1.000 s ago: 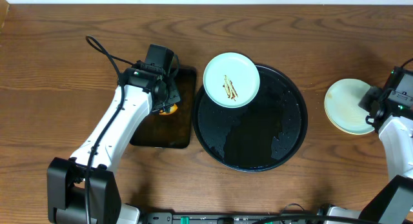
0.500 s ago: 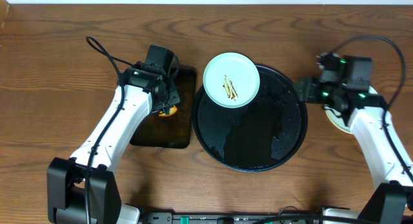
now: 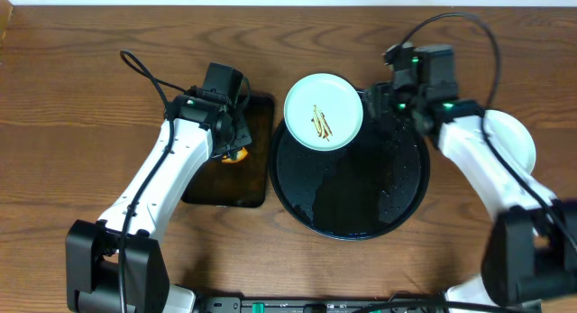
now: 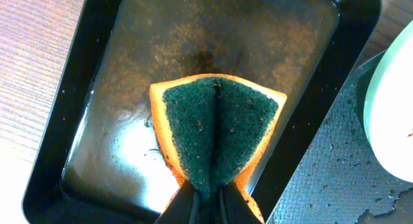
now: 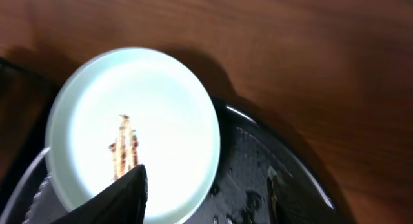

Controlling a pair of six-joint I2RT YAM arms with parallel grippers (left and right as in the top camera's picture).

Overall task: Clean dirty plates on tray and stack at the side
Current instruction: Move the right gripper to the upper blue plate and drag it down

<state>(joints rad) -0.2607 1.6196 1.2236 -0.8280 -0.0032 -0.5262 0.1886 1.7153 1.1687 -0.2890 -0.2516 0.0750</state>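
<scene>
A pale mint plate (image 3: 324,111) with brown smears rests on the upper-left rim of the round black tray (image 3: 350,182). It also shows in the right wrist view (image 5: 155,121) and at the edge of the left wrist view (image 4: 395,121). My right gripper (image 3: 380,104) is open and empty, hovering over the tray's upper right just beside this plate (image 5: 200,198). A pale stack of plates (image 3: 518,137) lies on the wood at the right, partly hidden by my right arm. My left gripper (image 3: 230,140) is shut on the green-and-yellow sponge (image 4: 216,130).
The sponge hangs over a wet rectangular black tray (image 3: 252,191) left of the round tray; its floor shows in the left wrist view (image 4: 129,75). The round tray's surface is wet (image 5: 271,179). Brown wood tabletop (image 3: 72,96) surrounds both trays.
My right arm has swung left from the plate stack at the right to above the tray's upper right, beside the smeared plate. The left arm and sponge have not moved.
</scene>
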